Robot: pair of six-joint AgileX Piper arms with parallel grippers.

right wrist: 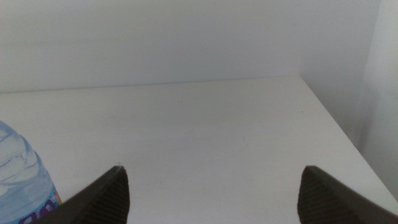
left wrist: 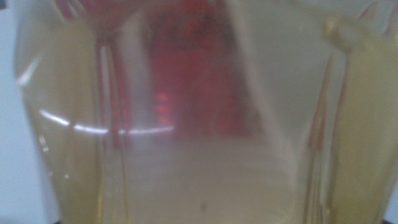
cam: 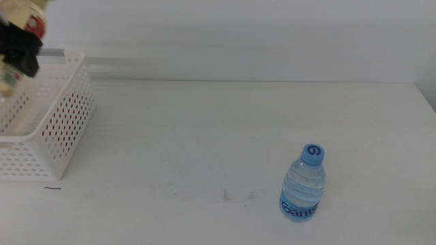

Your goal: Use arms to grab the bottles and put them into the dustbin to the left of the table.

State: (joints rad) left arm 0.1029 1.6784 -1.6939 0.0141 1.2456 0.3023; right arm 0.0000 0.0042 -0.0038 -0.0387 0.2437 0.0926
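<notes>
My left gripper (cam: 20, 49) is at the far left, above the white perforated dustbin (cam: 65, 129), shut on the clear bottle of yellow liquid (cam: 30, 8). That bottle fills the left wrist view (left wrist: 205, 174) and hides the jaws there. A red blur (left wrist: 186, 74) shows through it; I cannot tell what it is. The blue-capped water bottle (cam: 303, 187) stands upright on the table (cam: 204, 136) at the front right. My right gripper (right wrist: 213, 171) is open and empty, out of the middle view, with the water bottle (right wrist: 18, 180) just outside one jaw.
The dustbin has a grey bar (cam: 58, 52) on its rim. The table's right edge (cam: 426, 95) lies beyond the water bottle. A short dark mark (cam: 52, 188) sits in front of the dustbin.
</notes>
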